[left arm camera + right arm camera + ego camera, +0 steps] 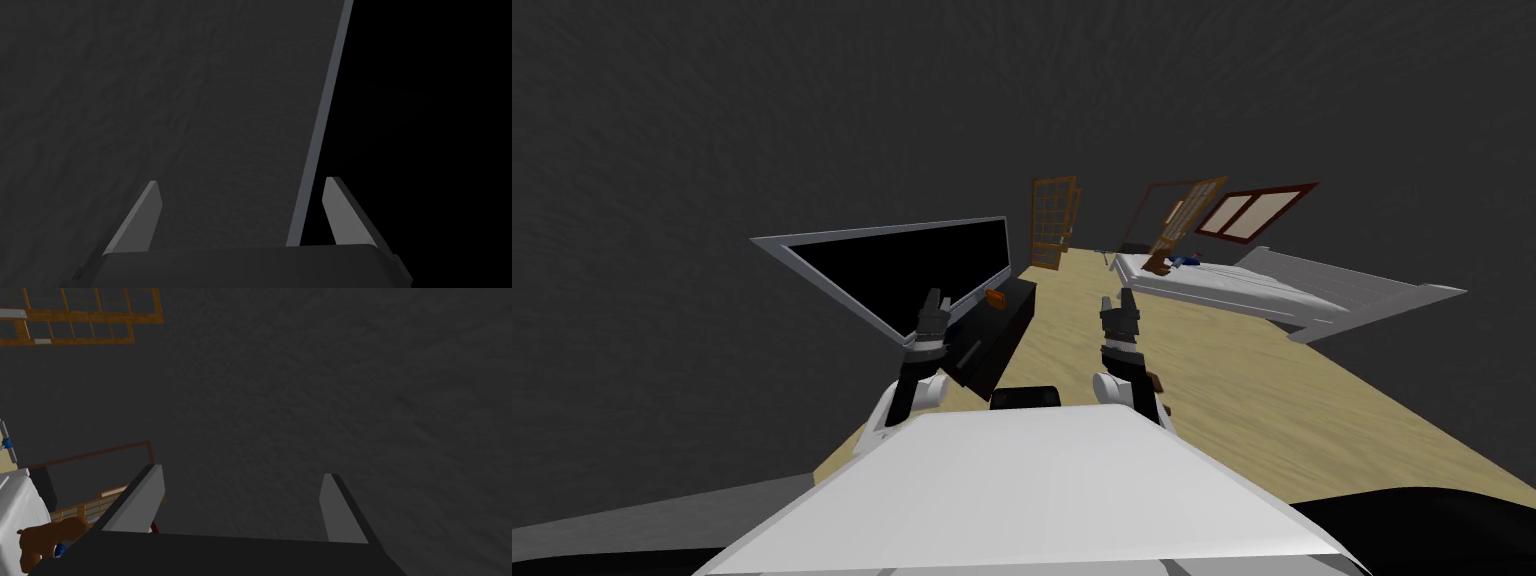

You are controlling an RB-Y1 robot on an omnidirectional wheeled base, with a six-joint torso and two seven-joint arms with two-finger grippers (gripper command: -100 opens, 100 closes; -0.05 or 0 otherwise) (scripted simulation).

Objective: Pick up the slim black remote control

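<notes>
L pincer (940, 296), R pincer (1118, 299) both released; black TV stand (1004, 330) w/ TV (912, 268), wood floor (1232, 375), bed (1212, 280) beyond.

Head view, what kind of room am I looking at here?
Probably a bedroom with a TV corner. A white bed stands far off on the right. A large black flat screen in a grey frame stands by a low black cabinet on the left. The floor is pale wood.

Black cabinet (1012, 330), orange object (996, 298), slim remote (972, 353)
</notes>
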